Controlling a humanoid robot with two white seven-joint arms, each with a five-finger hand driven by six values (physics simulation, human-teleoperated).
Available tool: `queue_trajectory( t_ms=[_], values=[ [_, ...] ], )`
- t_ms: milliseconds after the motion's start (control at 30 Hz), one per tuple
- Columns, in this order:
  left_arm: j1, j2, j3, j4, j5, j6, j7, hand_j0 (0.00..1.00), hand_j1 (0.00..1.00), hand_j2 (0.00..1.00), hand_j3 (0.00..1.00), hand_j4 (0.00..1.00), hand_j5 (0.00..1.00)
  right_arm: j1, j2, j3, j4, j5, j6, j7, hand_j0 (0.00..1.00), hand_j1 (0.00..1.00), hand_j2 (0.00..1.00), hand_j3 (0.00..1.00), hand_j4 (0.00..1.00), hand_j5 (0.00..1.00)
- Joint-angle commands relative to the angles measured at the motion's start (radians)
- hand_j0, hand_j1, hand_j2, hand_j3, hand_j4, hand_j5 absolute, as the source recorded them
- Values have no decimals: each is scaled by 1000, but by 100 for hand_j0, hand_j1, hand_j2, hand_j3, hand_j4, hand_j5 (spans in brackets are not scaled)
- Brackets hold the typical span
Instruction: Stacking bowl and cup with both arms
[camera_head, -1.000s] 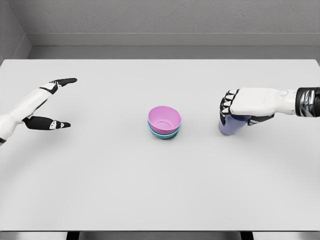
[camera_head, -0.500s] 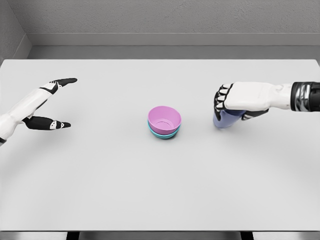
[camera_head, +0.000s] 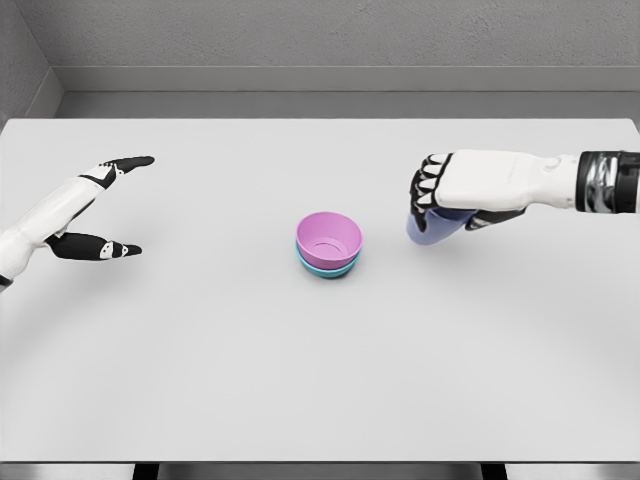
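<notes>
Head view, only feed I had. Right hand (camera_head: 455, 192) came in from the right edge, palm down, fingers (camera_head: 428, 184) curled over the top of a lavender cup (camera_head: 432, 227). Cup was clamped in that grasp; only its lower body showed under the palm, tilted a bit, base pointing toward the picture's lower left. I couldn't tell whether the base touched the table (camera_head: 320, 380) or sat just above it; there was a faint shadow beneath.

Pink bowl (camera_head: 329, 238) sat near table centre, nested inside a teal bowl (camera_head: 325, 267), of which I saw only a thin rim and lower edge. Stack was upright, opening up, nothing inside the pink one. Cup was to the right of the stack, near but clearly apart, slightly farther back on the table.

Left hand (camera_head: 95, 205) rested at the left side of the table, well apart from the bowls. Fingers were spread wide, one dark-tipped digit stretched toward the back, another lower and pointing right. It held nothing.
</notes>
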Motion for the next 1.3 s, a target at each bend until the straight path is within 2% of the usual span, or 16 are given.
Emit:
queue_trajectory(
  t_ms=[0,300,833,1267],
  values=[
    [0,1,0,0,8,2,0,100,100,100,100,100,100,0,0,-1,-21,-30,3,-1,48,48,48,48,48,48],
    [0,1,0,0,8,2,0,100,100,100,100,100,100,-48,39,-3,-29,-52,3,-1,48,48,48,48,48,48],
    [-5,-4,0,7,8,2,0,100,100,100,100,100,100,-71,104,3,-50,-53,3,-1,48,48,48,48,48,48],
    [-5,-4,0,7,8,2,0,100,100,100,100,100,100,-84,160,42,-56,-53,3,-1,49,49,49,49,49,49]
  ],
)
